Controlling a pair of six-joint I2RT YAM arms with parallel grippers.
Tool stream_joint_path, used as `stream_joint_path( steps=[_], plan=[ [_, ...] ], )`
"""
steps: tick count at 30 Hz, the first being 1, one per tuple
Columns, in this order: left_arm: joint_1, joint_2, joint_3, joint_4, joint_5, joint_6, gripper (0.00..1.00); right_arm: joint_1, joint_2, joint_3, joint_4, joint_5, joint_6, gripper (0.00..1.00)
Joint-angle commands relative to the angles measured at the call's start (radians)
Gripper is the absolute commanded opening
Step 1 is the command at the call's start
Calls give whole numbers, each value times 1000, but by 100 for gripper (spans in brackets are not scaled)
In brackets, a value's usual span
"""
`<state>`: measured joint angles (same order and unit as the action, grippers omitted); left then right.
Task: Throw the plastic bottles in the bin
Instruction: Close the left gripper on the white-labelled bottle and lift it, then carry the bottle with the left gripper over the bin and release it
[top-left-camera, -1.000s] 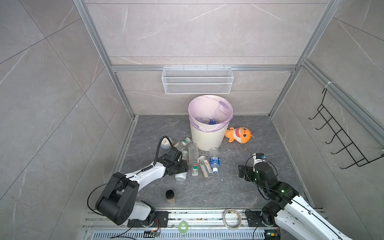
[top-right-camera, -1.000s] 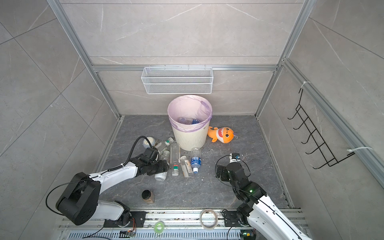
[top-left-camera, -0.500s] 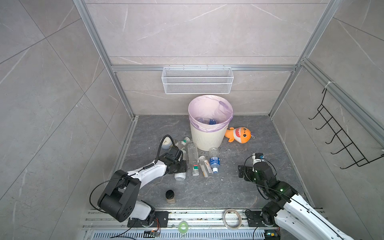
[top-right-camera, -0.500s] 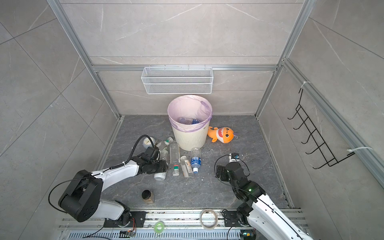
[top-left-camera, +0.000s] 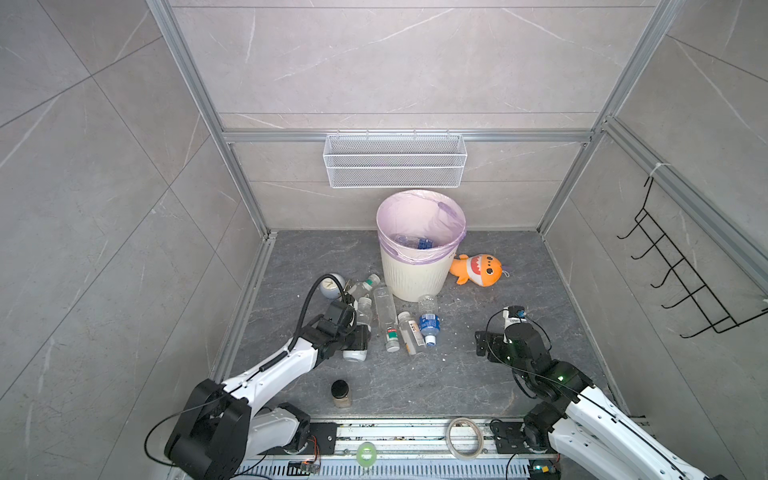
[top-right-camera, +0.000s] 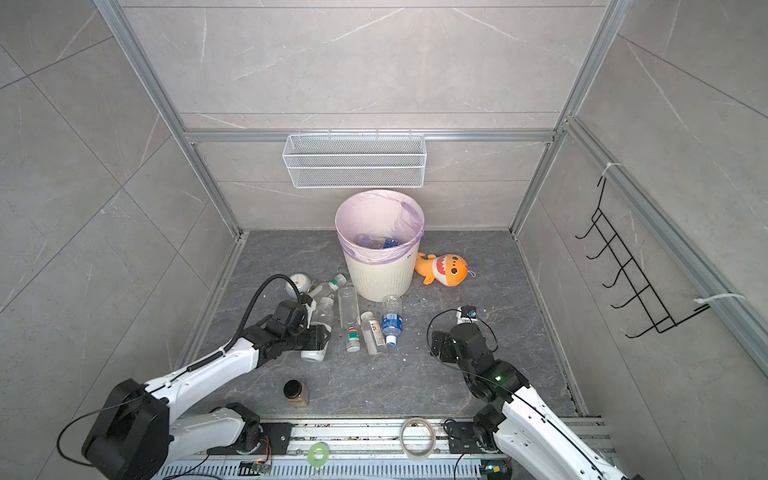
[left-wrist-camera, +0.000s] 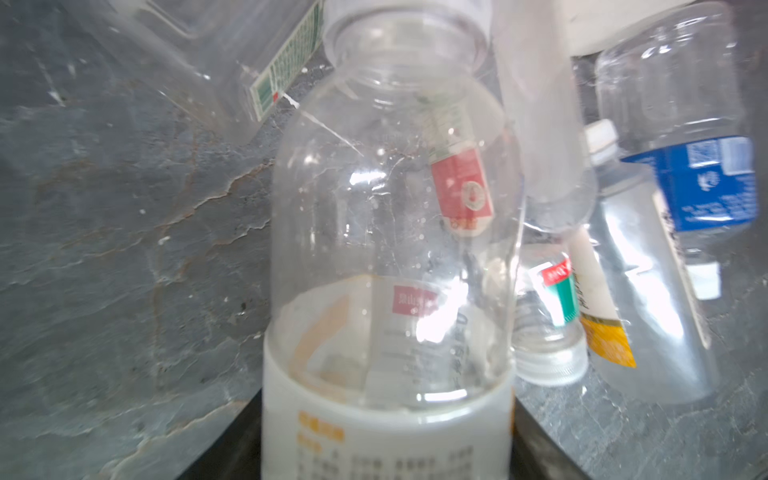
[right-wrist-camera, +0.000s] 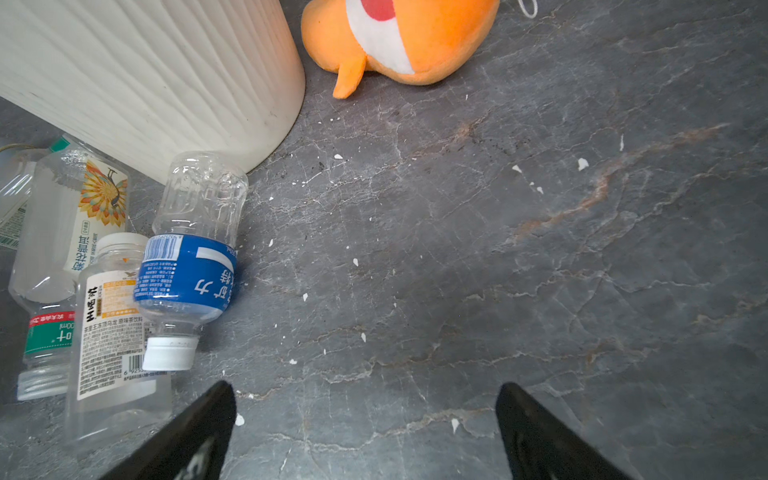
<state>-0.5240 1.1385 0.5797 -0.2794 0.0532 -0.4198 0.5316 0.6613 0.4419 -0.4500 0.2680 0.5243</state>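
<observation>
Several clear plastic bottles (top-left-camera: 386, 316) lie in a cluster on the dark floor left of and before the bin (top-left-camera: 411, 278), a cream ribbed wastebasket with a purple liner. More bottles (top-left-camera: 415, 241) lie inside it. My left gripper (top-left-camera: 357, 336) is shut on a clear bottle with a white label (left-wrist-camera: 390, 249) at the cluster's left end. Its black fingers (left-wrist-camera: 232, 449) press both sides of the label, and the bottle lies on the floor. My right gripper (right-wrist-camera: 365, 390) stands open and empty above bare floor, right of a blue-labelled bottle (right-wrist-camera: 187, 270).
An orange shark plush (top-left-camera: 478, 270) lies right of the bin. A black-lidded jar (top-left-camera: 340, 392) stands near the front edge. A grey round object (top-left-camera: 332, 286) sits behind the left arm's cable. On the walls hang a wire basket (top-left-camera: 395, 160) and a hook rack (top-left-camera: 681, 282).
My left gripper's jaws have closed in on the white-labelled bottle, and the arm has drawn back slightly to the left. The right arm has barely shifted.
</observation>
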Motion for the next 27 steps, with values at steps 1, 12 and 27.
stream_joint_path(
  steps=[1,12,27],
  plan=[
    [-2,-111,-28,38,-17,40,62,1,6,3,19,-8,1,100],
    [-2,-471,-58,51,-35,46,61,1,-3,0,20,-9,1,100],
    [-2,3,771,25,161,87,61,1,-9,-4,28,-13,1,100]
  ],
)
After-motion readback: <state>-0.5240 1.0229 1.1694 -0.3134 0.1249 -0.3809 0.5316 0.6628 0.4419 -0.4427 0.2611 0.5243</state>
